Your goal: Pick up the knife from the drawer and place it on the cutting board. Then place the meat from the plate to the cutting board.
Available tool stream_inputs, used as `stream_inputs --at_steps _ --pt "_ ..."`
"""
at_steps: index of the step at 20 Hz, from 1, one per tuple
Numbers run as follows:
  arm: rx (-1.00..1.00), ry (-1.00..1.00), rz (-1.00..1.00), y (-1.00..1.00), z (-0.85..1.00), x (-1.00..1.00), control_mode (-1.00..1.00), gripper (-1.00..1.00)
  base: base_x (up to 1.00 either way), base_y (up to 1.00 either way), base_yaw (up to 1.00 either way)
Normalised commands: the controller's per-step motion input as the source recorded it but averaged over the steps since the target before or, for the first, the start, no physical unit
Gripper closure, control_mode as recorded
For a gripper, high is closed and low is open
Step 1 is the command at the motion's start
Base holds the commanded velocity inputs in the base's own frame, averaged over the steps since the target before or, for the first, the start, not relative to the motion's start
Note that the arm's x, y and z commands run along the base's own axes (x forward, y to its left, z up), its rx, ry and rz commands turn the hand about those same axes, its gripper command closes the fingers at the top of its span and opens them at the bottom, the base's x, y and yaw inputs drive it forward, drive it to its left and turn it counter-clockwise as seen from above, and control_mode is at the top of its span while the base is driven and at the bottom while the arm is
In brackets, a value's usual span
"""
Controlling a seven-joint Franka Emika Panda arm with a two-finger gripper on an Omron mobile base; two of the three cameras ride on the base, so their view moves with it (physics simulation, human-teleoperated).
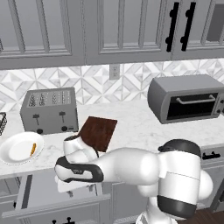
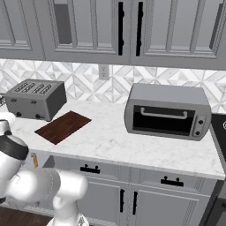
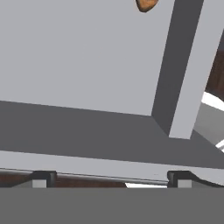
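Note:
The drawer stands pulled open below the counter at the lower left, and my hand hangs over it. In the hand view its flat grey floor and a side wall are close below my open gripper, whose fingertips stand wide apart with nothing between them. A rounded tan-brown end of the knife peeks in at the top edge; its blade is out of view. The dark reddish cutting board lies bare on the counter. On the white plate at the far left lies the orange meat strip.
A silver toaster stands behind the plate and left of the board. A grey toaster oven sits on the right of the counter. Upper cabinets hang above. My white arm stretches across the cabinet fronts.

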Motion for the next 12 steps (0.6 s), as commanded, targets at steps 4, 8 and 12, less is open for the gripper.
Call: stream_inputs --at_steps 4,8,12 --pt "0.00 -0.04 0.00 0.00 -0.32 0.26 -1.00 -1.00 0.00 0.00 0.00" --pt "0.00 -0.01 0.00 0.00 -0.32 0.16 -1.00 -1.00 0.00 0.00 0.00" --pt "0.00 0.01 0.00 0.00 -0.31 0.00 -1.00 -1.00 0.00 0.00 0.00"
